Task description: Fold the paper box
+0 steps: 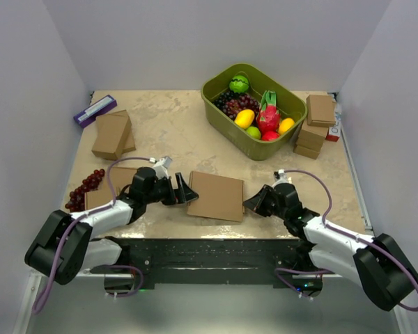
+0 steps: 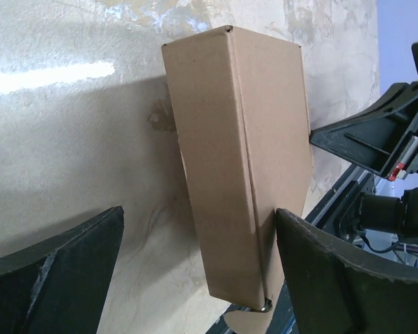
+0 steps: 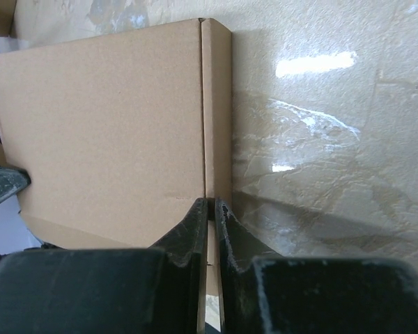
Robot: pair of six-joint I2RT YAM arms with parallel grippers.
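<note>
The paper box [image 1: 216, 196] lies folded shut and flat on the marble table between my two arms. My left gripper [image 1: 188, 190] is at its left end, open wide. In the left wrist view the fingers [image 2: 313, 271] straddle the box's [image 2: 237, 153] near end, one finger beside its side face, and a rounded tab pokes out below. My right gripper [image 1: 252, 203] is at the box's right edge. Its jaws [image 3: 211, 203] stand shut to a thin slit, tips against the seam between lid and side wall of the box [image 3: 111, 125].
An olive-green tub [image 1: 292, 106] of fruit stands at the back right, with small cardboard boxes [image 1: 317, 125] stacked beside it. More small boxes [image 1: 113, 134] and a purple packet [image 1: 94, 110] sit back left. Grapes [image 1: 85, 188] lie beside the left arm. The black base rail [image 1: 209, 254] runs along the near edge.
</note>
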